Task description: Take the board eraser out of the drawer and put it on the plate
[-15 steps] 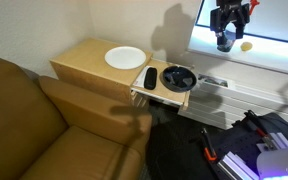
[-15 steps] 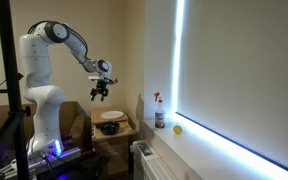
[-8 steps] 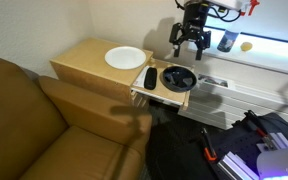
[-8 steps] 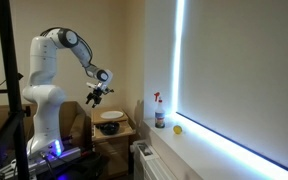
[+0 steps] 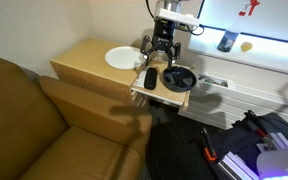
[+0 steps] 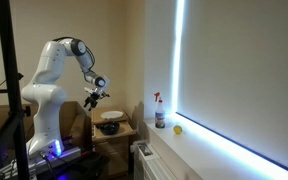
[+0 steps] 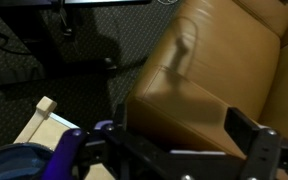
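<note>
Got a big brown leather sofa (image 5: 29,125) hogging the left of an exterior view, and filling most of the wrist view too; next, the white seven-joint robot arm (image 6: 52,85), bent over toward the furniture.

Beside the sofa, a pale light-brown wooden cabinet (image 5: 82,62), with its shallow pale wooden drawer (image 5: 162,99) pulled out on the side away from the sofa; on the cabinet top, a plain round white plate (image 5: 122,57), one edge hidden behind the gripper; in the drawer, a round black dish (image 5: 178,78) taking up the outer half.

Robotiq gripper (image 5: 158,63) hanging well above the drawer, pointing down, not touching anything as far as can be told; in the wrist view, fingers (image 7: 70,150) spread wide apart, gripping nothing.

Over on the window sill, a spray bottle (image 6: 160,112), well apart from all that; then the small black oblong board eraser (image 5: 150,78), lying flat in the drawer right beside the dish, on the cabinet side, roughly under the gripper; lastly a little yellow ball (image 6: 177,129) on the sill near the bottle.
</note>
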You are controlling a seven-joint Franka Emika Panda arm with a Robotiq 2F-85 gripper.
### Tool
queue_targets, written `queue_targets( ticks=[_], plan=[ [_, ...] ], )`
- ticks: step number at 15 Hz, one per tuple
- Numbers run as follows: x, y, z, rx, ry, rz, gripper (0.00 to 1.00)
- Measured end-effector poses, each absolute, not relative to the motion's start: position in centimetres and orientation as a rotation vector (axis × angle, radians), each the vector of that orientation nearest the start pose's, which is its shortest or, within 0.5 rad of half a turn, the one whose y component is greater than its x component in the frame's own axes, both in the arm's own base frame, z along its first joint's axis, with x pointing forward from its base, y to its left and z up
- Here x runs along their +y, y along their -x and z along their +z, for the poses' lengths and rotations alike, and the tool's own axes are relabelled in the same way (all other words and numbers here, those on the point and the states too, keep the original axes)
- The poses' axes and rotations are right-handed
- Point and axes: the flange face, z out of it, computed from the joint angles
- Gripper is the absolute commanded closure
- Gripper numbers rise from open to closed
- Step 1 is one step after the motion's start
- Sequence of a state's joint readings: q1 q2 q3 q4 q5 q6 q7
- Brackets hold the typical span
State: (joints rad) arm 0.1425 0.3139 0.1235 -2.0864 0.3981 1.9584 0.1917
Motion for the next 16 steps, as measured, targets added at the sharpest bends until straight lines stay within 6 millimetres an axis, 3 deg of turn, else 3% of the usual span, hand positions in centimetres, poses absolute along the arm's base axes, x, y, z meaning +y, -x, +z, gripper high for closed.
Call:
queue_targets(
  ticks=[3,7,10,13,16],
  plan=[
    [16.1,-50.8,24.0,0.308,2.804,0.758,0.00],
    [16.9,-51.5,19.6,0.468,2.857,0.666,0.00],
    [18.0,-52.0,17.0,0.516,3.001,0.526,0.00],
    [19.1,-52.0,15.6,0.523,3.162,0.435,0.00],
    [19.9,-52.2,15.3,0.548,3.196,0.399,0.00]
  ],
)
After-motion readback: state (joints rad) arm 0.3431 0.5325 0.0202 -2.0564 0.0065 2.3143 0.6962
